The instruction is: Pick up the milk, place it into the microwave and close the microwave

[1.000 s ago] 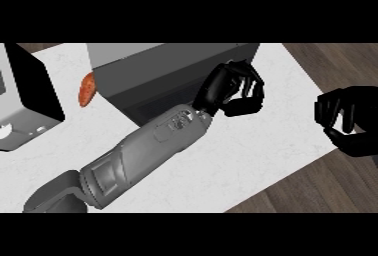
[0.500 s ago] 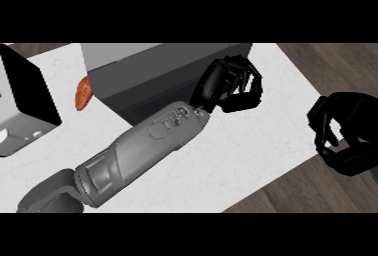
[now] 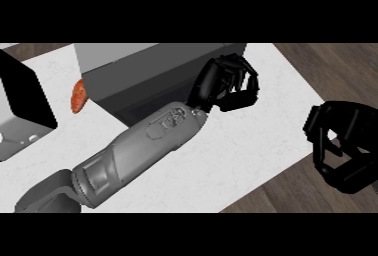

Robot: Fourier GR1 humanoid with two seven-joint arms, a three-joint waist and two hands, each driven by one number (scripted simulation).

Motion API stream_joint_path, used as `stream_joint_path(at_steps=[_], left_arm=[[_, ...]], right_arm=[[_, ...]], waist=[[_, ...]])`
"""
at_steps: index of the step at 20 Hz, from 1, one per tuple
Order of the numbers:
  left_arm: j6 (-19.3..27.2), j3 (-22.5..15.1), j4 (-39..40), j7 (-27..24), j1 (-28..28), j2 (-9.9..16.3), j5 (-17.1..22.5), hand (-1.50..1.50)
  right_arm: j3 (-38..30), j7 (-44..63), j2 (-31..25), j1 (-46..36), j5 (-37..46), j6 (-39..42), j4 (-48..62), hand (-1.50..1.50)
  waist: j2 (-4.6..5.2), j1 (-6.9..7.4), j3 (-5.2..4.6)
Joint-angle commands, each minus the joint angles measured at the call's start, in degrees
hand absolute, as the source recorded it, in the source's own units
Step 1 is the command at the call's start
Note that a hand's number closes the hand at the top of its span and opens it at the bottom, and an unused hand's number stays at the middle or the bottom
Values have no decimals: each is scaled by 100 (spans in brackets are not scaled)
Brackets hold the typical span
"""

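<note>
The microwave (image 3: 140, 65) is a grey box at the back of the white counter, and its dark front face (image 3: 151, 102) looks flush with the body. My left forearm crosses the counter from the lower left. My left hand (image 3: 227, 85) is at the right end of that front, fingers curled, with nothing visible in it. My right hand (image 3: 341, 145) hangs past the counter's right edge over the wooden floor, also curled and holding nothing I can see. The milk shows nowhere in this view.
An orange-red object (image 3: 77, 96) lies just left of the microwave. A black and grey appliance (image 3: 26, 107) stands at the left edge. The counter's front edge (image 3: 273, 180) runs diagonally at lower right, with wood floor (image 3: 325, 65) beyond.
My right hand has sunk lower and slightly left at the view's right side. The left hand stays at the microwave's right front corner, barely shifted.
</note>
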Motion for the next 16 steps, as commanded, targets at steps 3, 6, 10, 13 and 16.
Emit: stream_joint_path(at_steps=[3,6,10,13,16], left_arm=[[58,11,394,55,-250,-381,51,150],[183,273,696,566,-101,-391,432,150],[150,1466,164,380,281,-399,1490,150],[-137,1680,169,305,379,-402,1826,150],[-446,1633,230,226,551,-402,2057,150]], right_arm=[[112,-150,-55,118,-62,312,-251,150],[586,239,-187,261,-4,572,-351,150],[698,285,-96,491,-166,491,-526,150],[830,361,-25,661,-168,389,-667,150],[872,378,56,794,-225,254,-921,150]], waist=[[109,-158,23],[217,151,-3],[305,258,-99],[269,440,-83],[238,486,-84]])
